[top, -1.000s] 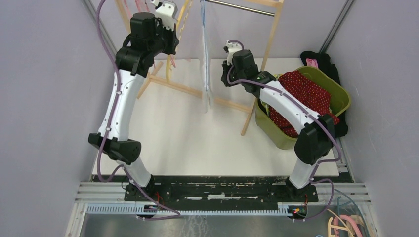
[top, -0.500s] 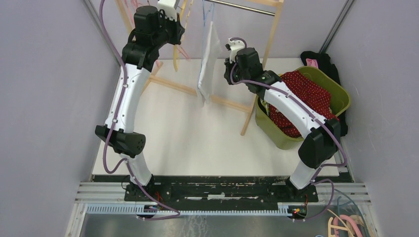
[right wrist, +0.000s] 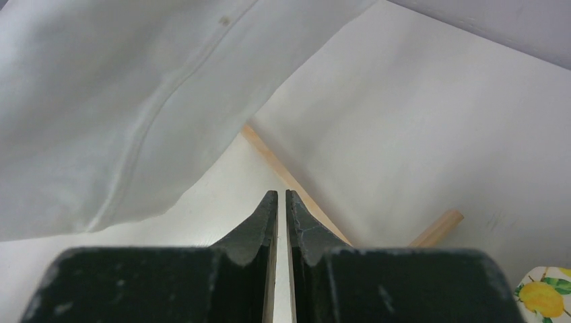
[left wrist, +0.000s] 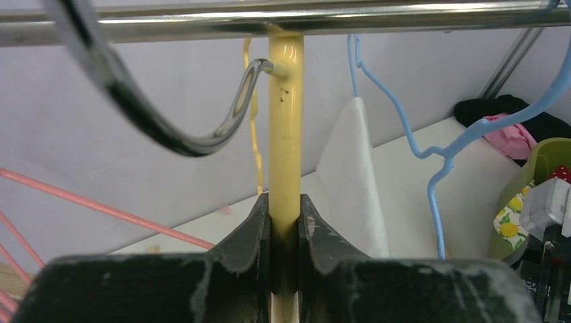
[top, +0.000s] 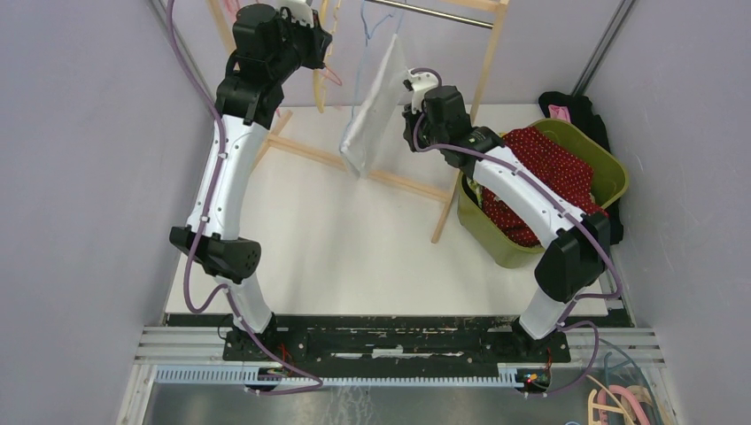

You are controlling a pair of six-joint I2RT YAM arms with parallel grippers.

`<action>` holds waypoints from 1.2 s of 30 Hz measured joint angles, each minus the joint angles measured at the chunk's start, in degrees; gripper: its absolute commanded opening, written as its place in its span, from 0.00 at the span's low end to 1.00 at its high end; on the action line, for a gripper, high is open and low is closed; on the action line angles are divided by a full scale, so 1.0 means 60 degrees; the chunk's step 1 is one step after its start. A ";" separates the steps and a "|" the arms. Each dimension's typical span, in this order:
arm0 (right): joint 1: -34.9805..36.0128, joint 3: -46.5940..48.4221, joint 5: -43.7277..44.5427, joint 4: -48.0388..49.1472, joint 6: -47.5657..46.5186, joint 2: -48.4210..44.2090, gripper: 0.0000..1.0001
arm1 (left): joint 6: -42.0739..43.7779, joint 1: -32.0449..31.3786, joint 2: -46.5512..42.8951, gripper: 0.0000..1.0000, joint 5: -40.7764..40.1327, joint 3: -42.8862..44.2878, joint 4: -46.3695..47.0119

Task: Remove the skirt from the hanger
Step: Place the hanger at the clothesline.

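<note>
1. The left gripper (left wrist: 285, 208) is clamped on a yellow hanger (left wrist: 285, 121) under the metal rail (left wrist: 269, 20)
2. The right gripper (right wrist: 281, 202) is all but closed and holds nothing; the white skirt (right wrist: 101, 101) hangs tilted just to its left
3. A wooden rack (top: 390, 181) stands behind; a green bin (top: 611, 173) of red cloth (top: 549, 164) sits to the right
4. White tabletop (top: 310, 248), lilac walls (top: 80, 177)

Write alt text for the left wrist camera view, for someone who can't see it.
The left gripper is clamped on a yellow hanger just below a metal rail. Behind it hang a white skirt and a blue hanger, with a green bin at the right edge.
</note>
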 measured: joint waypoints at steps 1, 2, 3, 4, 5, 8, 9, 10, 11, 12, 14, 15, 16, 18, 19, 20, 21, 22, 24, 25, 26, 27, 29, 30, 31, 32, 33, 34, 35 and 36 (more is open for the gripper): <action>0.0000 0.0000 0.0025 -0.0004 -0.0007 0.0004 0.13 | 0.0000 0.0000 -0.0004 0.03 0.0015 0.0000 0.0004; 0.0000 0.0000 0.0033 0.0000 -0.0015 0.0000 0.13 | 0.0000 0.0000 -0.0004 0.03 0.0058 0.0000 0.0007; 0.0000 0.0000 0.0047 0.0000 -0.0022 0.0000 0.13 | 0.0000 0.0004 -0.0011 0.03 0.0095 -0.0011 0.0025; 0.0000 0.0000 0.0062 0.0000 -0.0033 0.0004 0.13 | 0.0000 0.0004 -0.0026 0.03 0.0138 -0.0044 0.0047; 0.0000 0.0000 0.0066 0.0000 -0.0036 0.0000 0.13 | 0.0000 0.0004 -0.0066 0.03 0.0149 -0.0124 0.0087; 0.0000 0.0000 0.0080 0.0004 -0.0036 0.0004 0.13 | 0.0004 0.0000 -0.0127 0.03 0.0142 -0.0259 0.0146; 0.0000 0.0000 0.0087 0.0004 -0.0036 0.0004 0.13 | 0.0004 0.0000 -0.0149 0.03 0.0146 -0.0306 0.0186; 0.0000 0.0000 0.0091 0.0004 -0.0036 0.0000 0.13 | 0.0004 0.0000 -0.0186 0.03 0.0160 -0.0382 0.0226; 0.0000 0.0000 0.0095 0.0004 -0.0036 0.0000 0.13 | 0.0004 0.0000 -0.0291 0.03 0.0186 -0.0590 0.0288; 0.0000 0.0000 0.0095 0.0007 -0.0036 0.0004 0.13 | 0.0004 0.0000 -0.0408 0.03 0.0226 -0.0776 0.0324; 0.0000 0.0000 0.0095 0.0007 -0.0033 0.0000 0.13 | 0.0007 0.0000 -0.0794 0.03 0.0313 -0.1377 0.0444; 0.0000 -0.0004 0.0095 0.0015 -0.0033 0.0000 0.13 | 0.0007 0.0000 -0.0954 0.03 0.0342 -0.1592 0.0466; 0.0000 -0.0025 0.0095 0.0025 -0.0033 -0.0007 0.13 | 0.0011 0.0000 -0.1158 0.03 0.0353 -0.1865 0.0539; 0.0000 -0.0087 0.0109 0.0029 -0.0033 -0.0015 0.13 | 0.0011 0.0000 -0.1472 0.03 0.0364 -0.2288 0.0699; 0.0000 -0.0135 0.0120 0.0047 -0.0033 -0.0015 0.13 | 0.0011 0.0004 -0.1585 0.03 0.0364 -0.2433 0.0761; 0.0000 -0.0186 0.0131 0.0055 -0.0033 -0.0015 0.13 | 0.0011 0.0004 -0.1679 0.03 0.0364 -0.2532 0.0783; 0.0000 -0.0222 0.0131 0.0058 -0.0033 -0.0015 0.13 | 0.0011 0.0004 -0.1698 0.03 0.0368 -0.2557 0.0787; 0.0000 -0.0266 0.0135 0.0058 -0.0033 -0.0015 0.13 | 0.0011 0.0004 -0.1701 0.03 0.0379 -0.2561 0.0801; 0.0000 -0.0335 0.0142 0.0058 -0.0033 -0.0015 0.13 | 0.0011 0.0004 -0.1672 0.03 0.0404 -0.2565 0.0834; 0.0000 -0.0361 0.0149 0.0066 -0.0033 -0.0015 0.13 | 0.0011 0.0004 -0.1665 0.03 0.0415 -0.2561 0.0849; 0.0000 -0.0379 0.0175 0.0066 -0.0033 -0.0015 0.13 | 0.0007 0.0004 -0.1657 0.03 0.0419 -0.2561 0.0852; 0.0000 -0.0379 0.0193 0.0066 -0.0033 -0.0018 0.13 | 0.0007 0.0004 -0.1647 0.03 0.0419 -0.2557 0.0849; 0.0000 -0.0382 0.0233 0.0076 -0.0040 -0.0026 0.13 | 0.0007 0.0004 -0.1537 0.03 0.0423 -0.2444 0.0849; 0.0000 -0.0390 0.0280 0.0084 -0.0044 -0.0044 0.13 | 0.0007 0.0004 -0.1468 0.03 0.0426 -0.2390 0.0911; 0.0000 -0.0415 0.0317 0.0091 -0.0055 -0.0073 0.13 | 0.0011 0.0000 -0.1366 0.03 0.0419 -0.2310 0.1035; 0.0000 -0.0452 0.0361 0.0087 -0.0073 -0.0106 0.13 | 0.0011 0.0000 -0.1260 0.03 0.0408 -0.2211 0.1107; 0.0000 -0.0477 0.0379 0.0091 -0.0076 -0.0127 0.13 | 0.0011 0.0000 -0.1129 0.03 0.0397 -0.2062 0.1155; -0.0004 -0.0495 0.0397 0.0087 -0.0080 -0.0149 0.13 | 0.0011 0.0000 -0.0973 0.03 0.0372 -0.1880 0.1184; -0.0015 -0.0499 0.0430 0.0087 -0.0080 -0.0160 0.13 | 0.0011 0.0000 -0.0805 0.03 0.0353 -0.1657 0.1184; -0.0033 -0.0503 0.0441 0.0091 -0.0080 -0.0164 0.13 | 0.0011 0.0000 -0.0612 0.03 0.0313 -0.1406 0.1177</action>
